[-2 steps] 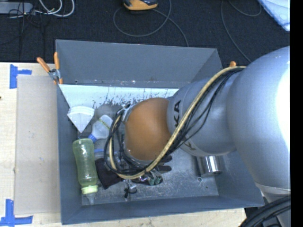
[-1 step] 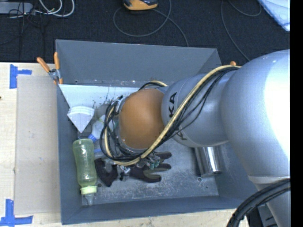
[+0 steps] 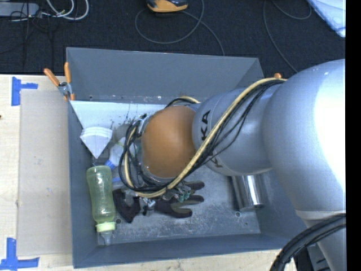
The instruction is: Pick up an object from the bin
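Grey metal bin [image 3: 163,75], seen from above. The arm's orange wrist cover [image 3: 168,141] hangs over the left-centre floor and hides most of the gripper [image 3: 148,200]; whether the claw is wide or narrow cannot be told. Directly beneath it lies a black glove [image 3: 176,205], near the front wall. A pale green bottle [image 3: 101,199] lies along the left wall, just beside the glove. A silver cylinder [image 3: 247,192] rests well apart at right, with bare floor between.

The arm [image 3: 282,134] reaches down leftward, its orange wrist cover [image 3: 169,140] low.
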You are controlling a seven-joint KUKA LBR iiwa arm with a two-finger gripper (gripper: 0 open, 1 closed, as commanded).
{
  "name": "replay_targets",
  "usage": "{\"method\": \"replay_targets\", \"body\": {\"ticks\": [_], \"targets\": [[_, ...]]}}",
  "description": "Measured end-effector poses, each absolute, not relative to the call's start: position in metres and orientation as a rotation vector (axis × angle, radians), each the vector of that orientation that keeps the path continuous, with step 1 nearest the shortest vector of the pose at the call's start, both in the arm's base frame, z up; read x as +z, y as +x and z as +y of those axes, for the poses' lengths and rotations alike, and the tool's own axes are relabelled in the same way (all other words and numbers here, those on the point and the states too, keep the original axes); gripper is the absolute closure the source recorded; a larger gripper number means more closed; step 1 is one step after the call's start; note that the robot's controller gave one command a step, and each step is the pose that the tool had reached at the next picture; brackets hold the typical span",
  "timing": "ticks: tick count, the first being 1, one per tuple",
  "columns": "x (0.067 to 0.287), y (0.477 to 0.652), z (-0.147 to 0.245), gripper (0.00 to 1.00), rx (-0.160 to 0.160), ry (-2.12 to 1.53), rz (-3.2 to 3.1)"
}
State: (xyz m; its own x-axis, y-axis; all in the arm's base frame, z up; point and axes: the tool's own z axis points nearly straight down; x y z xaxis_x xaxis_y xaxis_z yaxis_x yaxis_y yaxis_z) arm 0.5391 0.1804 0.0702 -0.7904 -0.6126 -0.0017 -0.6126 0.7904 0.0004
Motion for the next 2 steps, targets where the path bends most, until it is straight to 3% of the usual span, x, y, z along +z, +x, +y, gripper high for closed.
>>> {"method": "replay_targets", "body": {"ticks": [1,2], "targets": [[0.110,0.540,0.183,1.00,0.001,-1.007,2.984],[0.179,0.537,0.184,1.00,0.002,-1.010,2.978]]}}
